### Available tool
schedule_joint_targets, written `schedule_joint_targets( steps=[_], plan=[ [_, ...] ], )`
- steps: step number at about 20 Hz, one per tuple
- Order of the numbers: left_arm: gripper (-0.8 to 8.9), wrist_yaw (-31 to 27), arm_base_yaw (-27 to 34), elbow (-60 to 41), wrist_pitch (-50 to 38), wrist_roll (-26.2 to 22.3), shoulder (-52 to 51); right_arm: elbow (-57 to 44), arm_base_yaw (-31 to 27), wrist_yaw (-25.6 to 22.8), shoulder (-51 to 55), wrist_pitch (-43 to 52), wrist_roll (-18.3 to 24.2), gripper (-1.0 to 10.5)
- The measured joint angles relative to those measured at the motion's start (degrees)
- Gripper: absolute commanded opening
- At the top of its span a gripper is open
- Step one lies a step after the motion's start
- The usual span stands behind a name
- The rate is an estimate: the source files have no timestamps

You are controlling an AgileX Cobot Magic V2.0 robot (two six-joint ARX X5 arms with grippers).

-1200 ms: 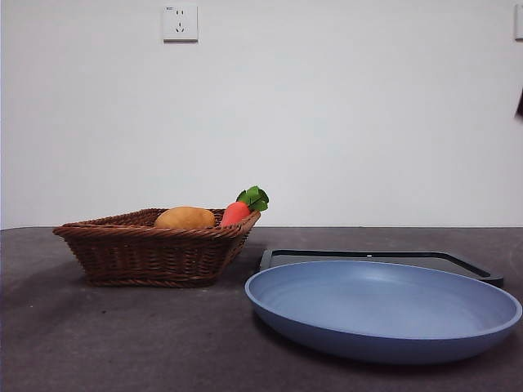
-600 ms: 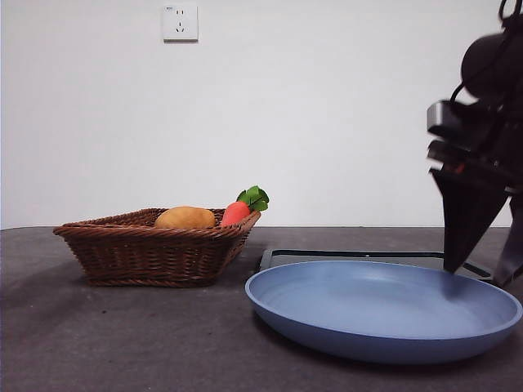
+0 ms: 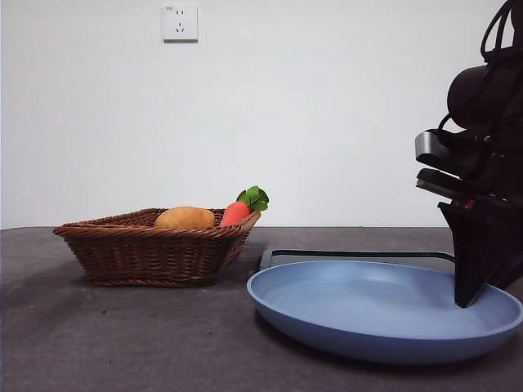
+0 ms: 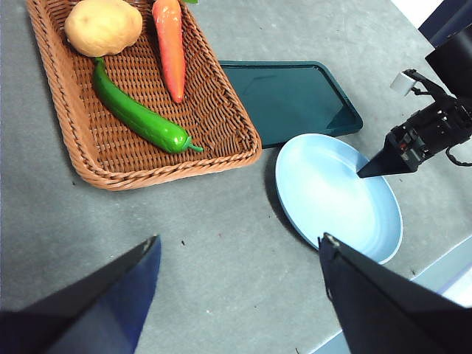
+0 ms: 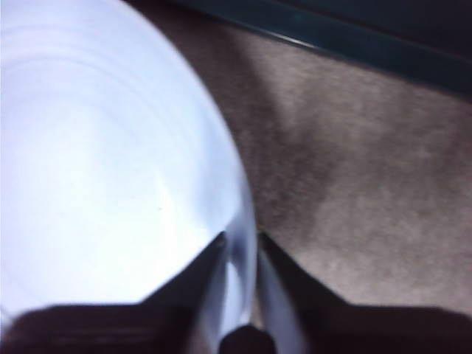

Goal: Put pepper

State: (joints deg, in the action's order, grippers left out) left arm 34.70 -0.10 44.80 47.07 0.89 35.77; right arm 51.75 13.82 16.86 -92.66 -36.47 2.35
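The pepper (image 4: 136, 110), long and glossy dark green, lies in the wicker basket (image 4: 234, 124) in the left wrist view. In the front view the basket wall (image 3: 147, 253) hides it. My right gripper (image 3: 467, 300) has come down at the right rim of the blue plate (image 3: 368, 310). Its jaws stand closed on either side of that rim (image 5: 241, 240), far from the pepper. It also shows as a dark point at the plate (image 4: 363, 174). My left gripper (image 4: 240, 251) is open and empty, high above the table in front of the basket.
A tan potato (image 4: 103, 26) and a red-orange carrot (image 4: 171, 48) share the basket; both peek over its rim in the front view. A dark green tray (image 4: 295, 96) lies behind the plate, beside the basket. The table edge runs just past the plate.
The right arm came into view from the upper right, went down to the plate's right rim, and its jaws closed there. The plate shifted very slightly to the right.
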Motion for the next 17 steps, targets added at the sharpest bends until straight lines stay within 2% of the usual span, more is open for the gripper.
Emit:
schedule_joint_targets(
  steps=[5,10,14,17],
  plan=[
    [3.75,0.0,0.0,0.0,-1.0,1.8,0.8,0.4,-0.1,0.8,0.6,-0.5,-1.1,0.0],
    [3.75,-0.7,-2.0,2.9,-4.4,5.4,7.9,0.4,-0.1,-0.8,10.9,-3.5,-1.3,0.0],
    [3.75,-8.1,-9.3,7.4,-9.0,9.0,18.7,0.4,-1.8,-1.0,22.0,-6.6,-1.3,0.0],
    [3.75,-17.1,-15.6,13.7,-10.8,12.0,29.0,0.4,-4.3,-1.0,29.4,-8.8,-1.3,0.0]
  ],
)
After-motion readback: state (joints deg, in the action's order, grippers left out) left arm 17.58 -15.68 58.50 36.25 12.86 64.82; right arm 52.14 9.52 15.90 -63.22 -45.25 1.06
